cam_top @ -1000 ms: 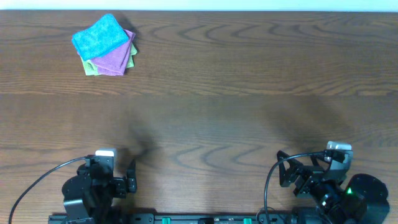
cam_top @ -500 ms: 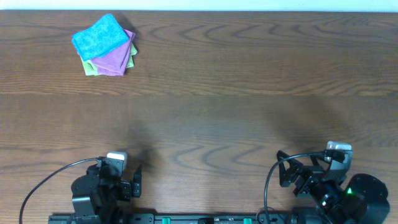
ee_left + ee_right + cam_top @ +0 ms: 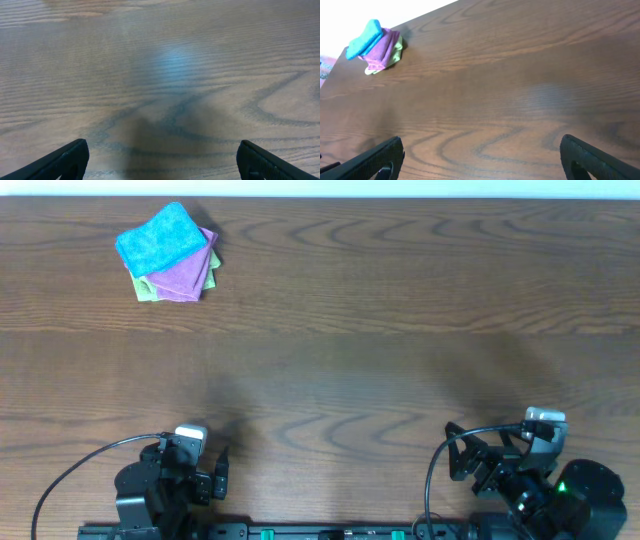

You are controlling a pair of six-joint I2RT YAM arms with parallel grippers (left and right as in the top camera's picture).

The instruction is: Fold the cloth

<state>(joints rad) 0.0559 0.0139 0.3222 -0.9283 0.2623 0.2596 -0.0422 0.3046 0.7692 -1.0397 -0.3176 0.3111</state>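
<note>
The cloth [image 3: 160,238] is sky blue and lies folded at the far left of the table, on top of a small pile. In the right wrist view the cloth [image 3: 366,39] shows far off at the upper left. My left gripper [image 3: 205,470] sits at the near left edge, open, with only bare wood between its fingers [image 3: 65,160]. At the near right edge, my right gripper [image 3: 470,455] is also open and holds nothing, as its fingertips [image 3: 382,157] show. Both are far from the cloth.
Under the blue cloth lie a purple cloth [image 3: 185,275] and a light green cloth [image 3: 146,288], also seen in the right wrist view as purple cloth [image 3: 382,50] and green cloth [image 3: 396,52]. The dark wooden table [image 3: 350,350] spans the view.
The left arm has shifted slightly right and back toward the near edge. The right arm and the cloths have not moved.
</note>
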